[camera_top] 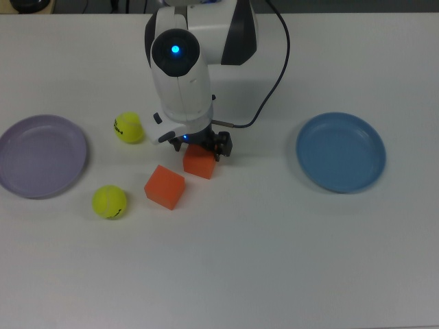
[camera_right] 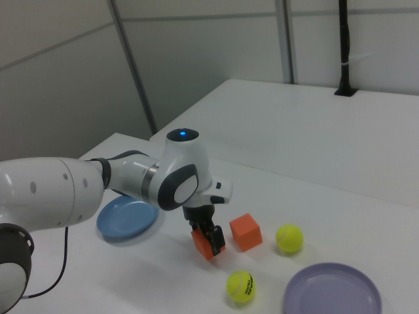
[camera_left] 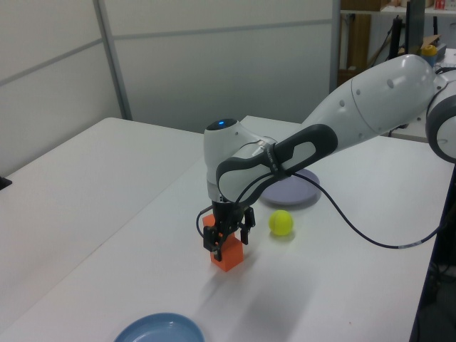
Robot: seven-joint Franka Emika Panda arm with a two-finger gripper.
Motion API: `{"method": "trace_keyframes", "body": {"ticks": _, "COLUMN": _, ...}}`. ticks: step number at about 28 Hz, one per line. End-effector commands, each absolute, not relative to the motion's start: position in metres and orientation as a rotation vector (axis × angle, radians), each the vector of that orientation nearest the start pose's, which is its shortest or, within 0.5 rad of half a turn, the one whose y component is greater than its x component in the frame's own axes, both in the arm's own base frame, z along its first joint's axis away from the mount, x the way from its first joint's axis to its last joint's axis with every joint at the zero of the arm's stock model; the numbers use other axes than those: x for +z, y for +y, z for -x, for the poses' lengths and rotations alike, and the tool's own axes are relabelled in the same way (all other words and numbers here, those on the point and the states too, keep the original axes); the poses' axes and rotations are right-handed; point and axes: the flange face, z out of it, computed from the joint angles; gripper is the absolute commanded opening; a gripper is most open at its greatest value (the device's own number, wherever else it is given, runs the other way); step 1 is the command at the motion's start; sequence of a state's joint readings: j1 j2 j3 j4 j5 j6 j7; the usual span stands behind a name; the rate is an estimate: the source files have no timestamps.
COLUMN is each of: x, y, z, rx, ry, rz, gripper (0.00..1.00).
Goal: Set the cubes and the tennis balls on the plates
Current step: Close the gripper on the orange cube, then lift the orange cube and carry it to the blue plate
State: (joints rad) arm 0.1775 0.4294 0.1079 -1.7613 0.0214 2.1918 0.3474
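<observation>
So far nothing has been placed: the lavender plate at nine o'clock and the blue plate at three o'clock are seen bare in the top view. One cube at table centre is straddled by the gripper, jaws spread around it. The other cube and both tennis balls are left on the table.

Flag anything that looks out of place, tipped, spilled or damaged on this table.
Nothing stands out. Both orange cubes sit flat on the table, one under the gripper. The two tennis balls lie loose near the lavender plate. The blue plate sits level, with nothing on it. No spill or damage shows.
</observation>
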Motion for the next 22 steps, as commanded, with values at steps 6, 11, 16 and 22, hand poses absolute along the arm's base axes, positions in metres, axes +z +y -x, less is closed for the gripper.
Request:
{"method": "trace_keyframes", "body": {"ticks": 6, "x": 0.339, "y": 0.193, "z": -0.633, "rx": -0.07, "ry": 0.156, "rz": 3.072, "gripper": 0.0}}
{"method": "trace_keyframes", "body": {"ticks": 11, "x": 0.367, "y": 0.223, "z": -0.622, "rx": -0.124, "ry": 0.077, "rz": 3.062, "gripper": 0.0}}
{"method": "trace_keyframes", "body": {"ticks": 16, "x": 0.396, "y": 0.276, "z": -0.606, "rx": -0.184, "ry": -0.019, "rz": 3.038, "gripper": 0.0}}
{"method": "trace_keyframes", "body": {"ticks": 22, "x": 0.424, "y": 0.349, "z": -0.582, "rx": -0.26, "ry": -0.149, "rz": 3.0, "gripper": 0.0}}
